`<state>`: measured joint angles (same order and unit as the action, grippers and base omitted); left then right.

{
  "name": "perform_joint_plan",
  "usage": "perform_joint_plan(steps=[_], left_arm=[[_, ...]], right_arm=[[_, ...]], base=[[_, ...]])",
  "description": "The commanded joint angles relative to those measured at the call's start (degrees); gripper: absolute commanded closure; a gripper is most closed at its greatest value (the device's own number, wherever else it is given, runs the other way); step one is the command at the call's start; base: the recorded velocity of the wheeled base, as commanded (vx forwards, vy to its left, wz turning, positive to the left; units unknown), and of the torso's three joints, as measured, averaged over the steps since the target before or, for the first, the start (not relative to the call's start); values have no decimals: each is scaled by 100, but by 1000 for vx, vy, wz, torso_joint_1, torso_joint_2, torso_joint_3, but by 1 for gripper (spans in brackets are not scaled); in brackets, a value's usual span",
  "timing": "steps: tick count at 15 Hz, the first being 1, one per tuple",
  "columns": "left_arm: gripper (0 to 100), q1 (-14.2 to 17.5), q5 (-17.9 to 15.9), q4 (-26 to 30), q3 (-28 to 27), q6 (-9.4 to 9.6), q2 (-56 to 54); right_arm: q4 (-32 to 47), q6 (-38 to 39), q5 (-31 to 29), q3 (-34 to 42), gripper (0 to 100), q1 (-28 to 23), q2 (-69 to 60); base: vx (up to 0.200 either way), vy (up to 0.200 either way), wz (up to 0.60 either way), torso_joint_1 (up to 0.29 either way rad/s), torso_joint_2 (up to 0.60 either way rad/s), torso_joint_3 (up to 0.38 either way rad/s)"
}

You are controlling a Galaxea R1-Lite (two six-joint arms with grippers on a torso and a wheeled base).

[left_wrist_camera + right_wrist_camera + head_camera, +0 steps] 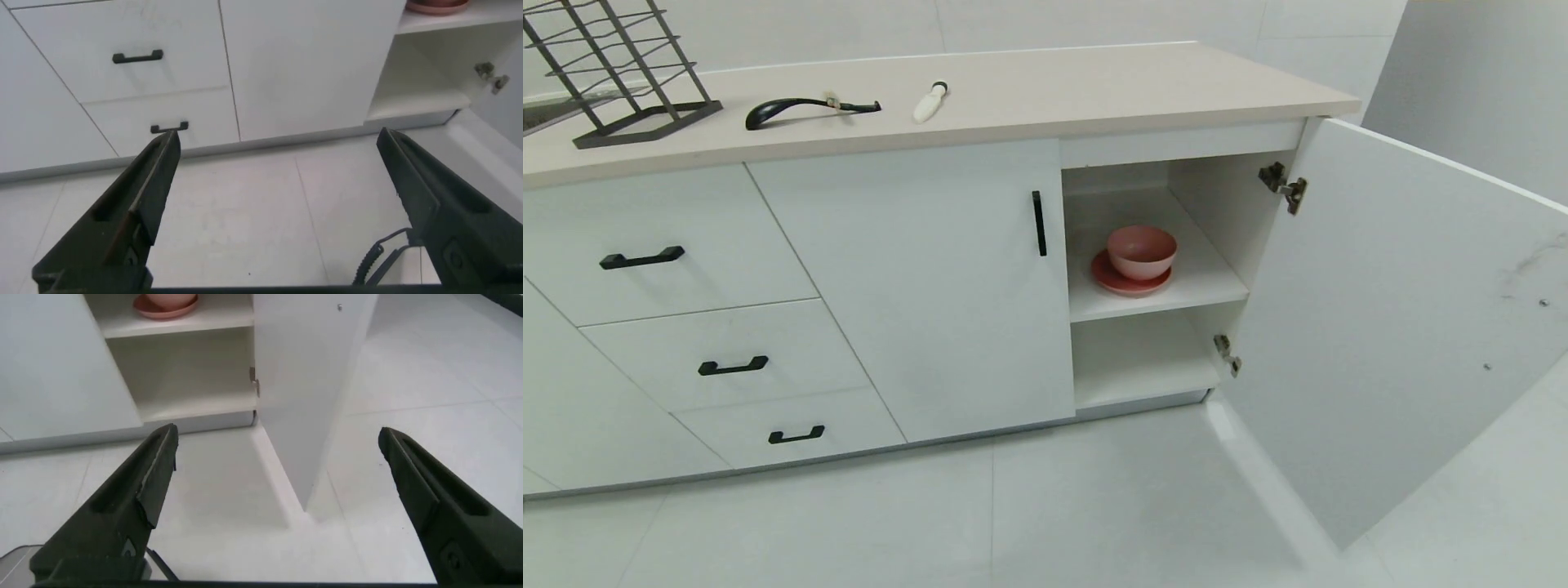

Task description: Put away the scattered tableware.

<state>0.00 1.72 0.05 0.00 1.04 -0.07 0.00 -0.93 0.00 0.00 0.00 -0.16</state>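
A pink bowl [1141, 251] sits on a pink plate [1130, 280] on the upper shelf [1201, 287] of the open cabinet. The plate [166, 307] and bowl also appear in the right wrist view. On the countertop [1045, 90] lie a black ladle [800, 109] and a white-handled utensil [929, 102]. My left gripper [274, 143] hangs open over the floor in front of the drawers, holding nothing. My right gripper [276, 441] hangs open over the floor near the foot of the open cabinet door [306, 384], also holding nothing.
The cabinet door [1388, 327] swings wide open to the right. A black wire rack [613, 69] stands at the counter's left end. Three drawers with black handles [733, 366] fill the left side. A closed door with a vertical black handle [1039, 223] is beside the open compartment.
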Motion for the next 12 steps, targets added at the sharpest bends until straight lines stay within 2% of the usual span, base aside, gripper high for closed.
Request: perform_joint_plan(steps=[1, 12], left_arm=[[0, 0, 4, 4, 0, 2, 7], [0, 0, 4, 4, 0, -7, 7]], right_arm=[[0, -4, 0, 0, 0, 0, 16], [0, -4, 0, 0, 0, 0, 16]], base=[[0, -200, 0, 2, -2, -2], [0, -200, 0, 1, 0, 2]])
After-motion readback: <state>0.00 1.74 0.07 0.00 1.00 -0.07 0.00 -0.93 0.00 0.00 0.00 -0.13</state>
